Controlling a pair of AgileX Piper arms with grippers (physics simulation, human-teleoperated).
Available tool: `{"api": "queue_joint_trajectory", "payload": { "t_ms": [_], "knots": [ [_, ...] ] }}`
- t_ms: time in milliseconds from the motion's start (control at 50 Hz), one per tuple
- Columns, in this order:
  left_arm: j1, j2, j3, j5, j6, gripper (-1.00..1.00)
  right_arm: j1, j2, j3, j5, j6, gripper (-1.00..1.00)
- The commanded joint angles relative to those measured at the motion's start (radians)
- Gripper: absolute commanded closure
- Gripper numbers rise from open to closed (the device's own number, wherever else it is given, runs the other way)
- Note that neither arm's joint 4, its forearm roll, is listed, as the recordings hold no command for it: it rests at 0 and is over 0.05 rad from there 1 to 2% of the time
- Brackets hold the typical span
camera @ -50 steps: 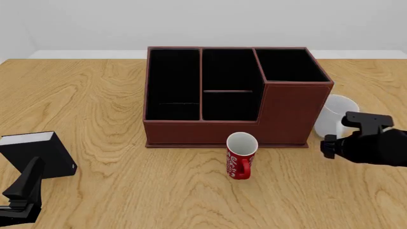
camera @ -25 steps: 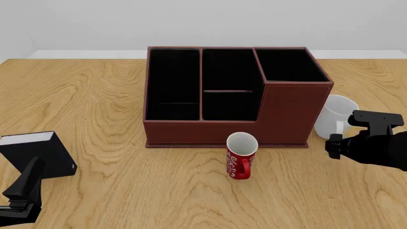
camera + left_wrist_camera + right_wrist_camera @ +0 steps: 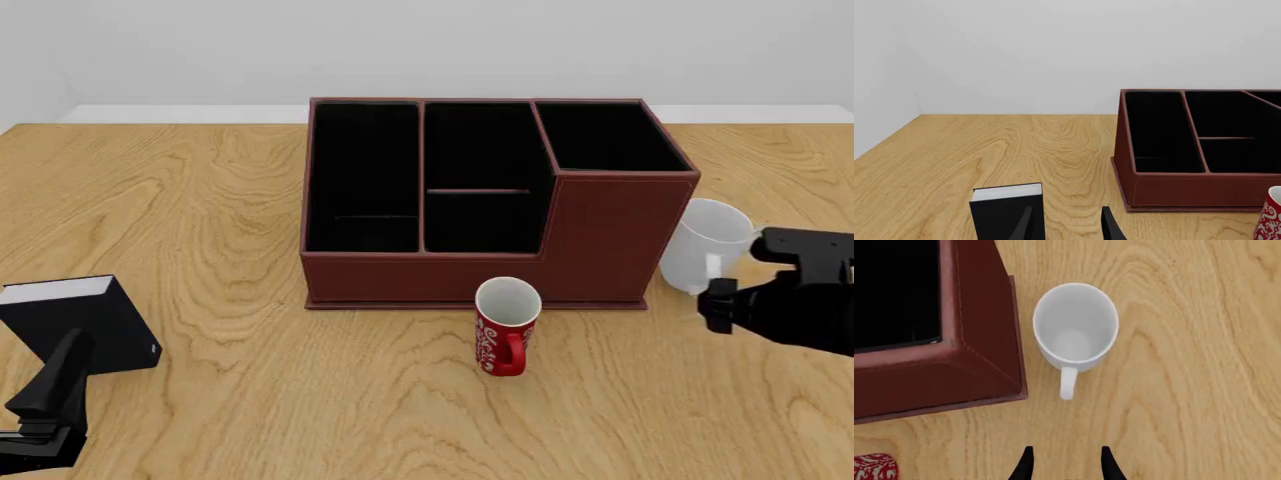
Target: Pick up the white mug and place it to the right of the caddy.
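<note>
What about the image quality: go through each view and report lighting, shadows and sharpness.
Front view: flat, even light, sharp throughout; the caddy compartments render pure black. Right wrist view: crisp, with soft shading inside the white mug and almost no cast shadow on the table. Left wrist view: sharp, no glare, and the wall is plain grey.

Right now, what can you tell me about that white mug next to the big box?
The white mug is plain, glossy and ceramic-looking, with no markings. It stands upright and empty on the wooden table, just right of the caddy, with a narrow gap between them. Its loop handle points toward the right gripper, which is open and clear of it. Nothing but the table touches it.
</note>
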Motion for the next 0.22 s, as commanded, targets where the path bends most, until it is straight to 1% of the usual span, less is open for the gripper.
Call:
{"api": "queue_joint_trajectory", "payload": {
  "t_ms": [20, 220],
  "knots": [
    [0.0, 0.0, 0.0, 0.0, 0.0, -1.0, -0.011, -0.046, 0.011, 0.019, -0.016, -1.0],
    [0.0, 0.0, 0.0, 0.0, 0.0, -1.0, -0.016, -0.085, 0.016, 0.039, -0.025, -1.0]
  ]
}}
